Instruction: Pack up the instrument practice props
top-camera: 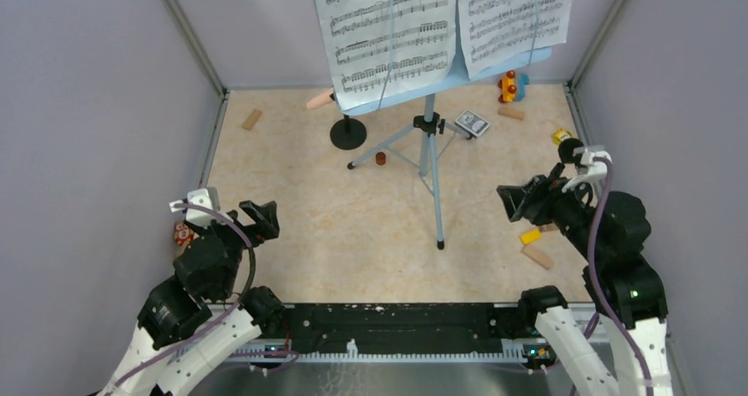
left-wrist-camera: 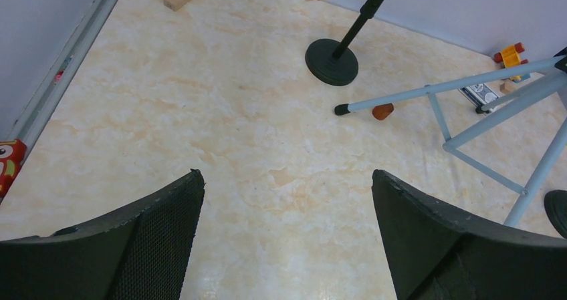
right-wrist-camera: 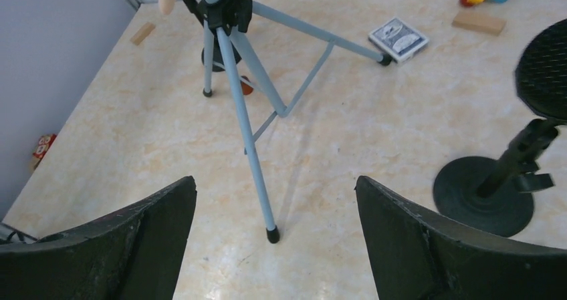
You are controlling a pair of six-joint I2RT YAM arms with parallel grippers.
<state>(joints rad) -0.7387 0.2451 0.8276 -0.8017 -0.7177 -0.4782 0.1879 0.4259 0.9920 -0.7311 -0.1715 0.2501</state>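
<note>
The light-blue music rack [top-camera: 490, 71] stands at the back on light-blue tripod legs [top-camera: 430, 162], carrying two white sheet-music pages [top-camera: 388, 30]. A beige microphone [top-camera: 320, 99] rests in a black round-based holder [top-camera: 347, 133] left of the tripod. A black microphone [top-camera: 572, 149] sits in the second holder [right-wrist-camera: 483, 194] at the right, its base hidden behind my right arm in the top view. My left gripper [top-camera: 260, 218] is open and empty at the near left. My right gripper [top-camera: 512, 200] is open and empty, facing the near tripod leg [right-wrist-camera: 251, 146].
A blue-patterned card box [top-camera: 472, 123] lies by the right tripod foot. Wooden blocks [top-camera: 252, 118] and coloured toy pieces [top-camera: 510, 85] are scattered along the back and right, with more blocks [top-camera: 536, 255] under my right arm. Grey walls enclose three sides.
</note>
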